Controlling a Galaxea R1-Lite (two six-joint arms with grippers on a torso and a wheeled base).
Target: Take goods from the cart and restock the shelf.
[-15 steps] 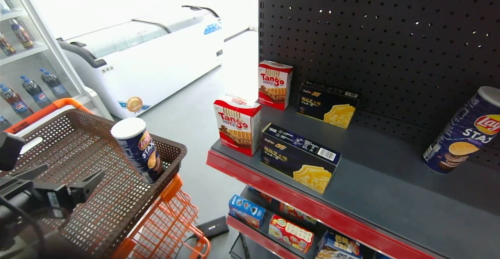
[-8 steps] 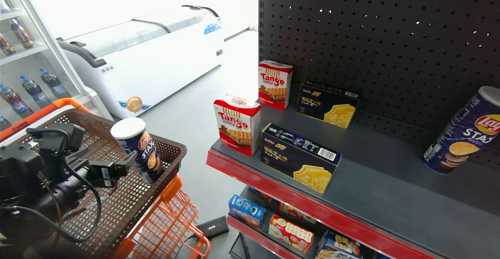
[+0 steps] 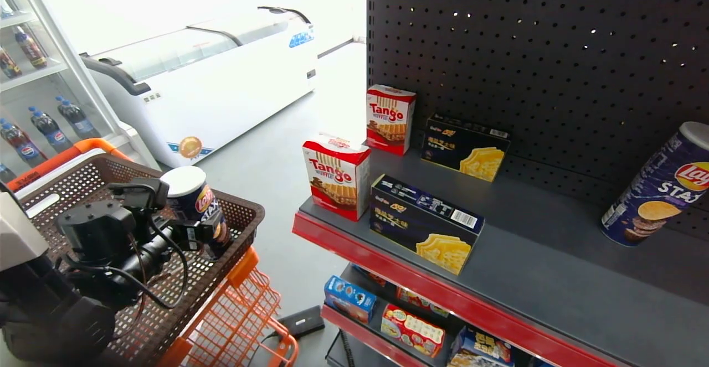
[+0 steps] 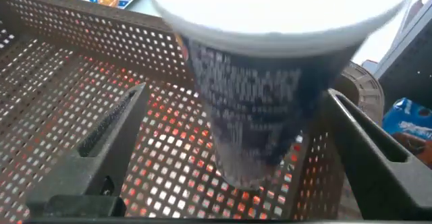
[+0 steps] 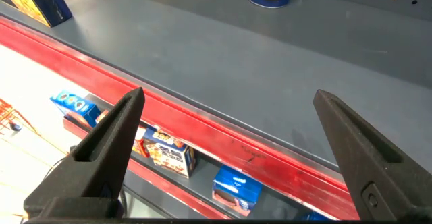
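The tall dark-blue cardboard chip can with white lid [image 3: 204, 201] stands upright in the brown perforated plastic basket [image 3: 243, 205], with the left gripper [image 4: 236, 113] spread either side of it, not pinching. It looks light, slick and easily dented; I'd squeeze gently at mid-body.

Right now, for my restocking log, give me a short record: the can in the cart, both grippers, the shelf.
cart can: upright in the basket, near its shelf-side rim
left gripper: open, one finger on each side of the cart can, gaps showing
right gripper: open, empty, over the shelf's front edge
shelf: four boxes at its left end, second can at the right, bare space between
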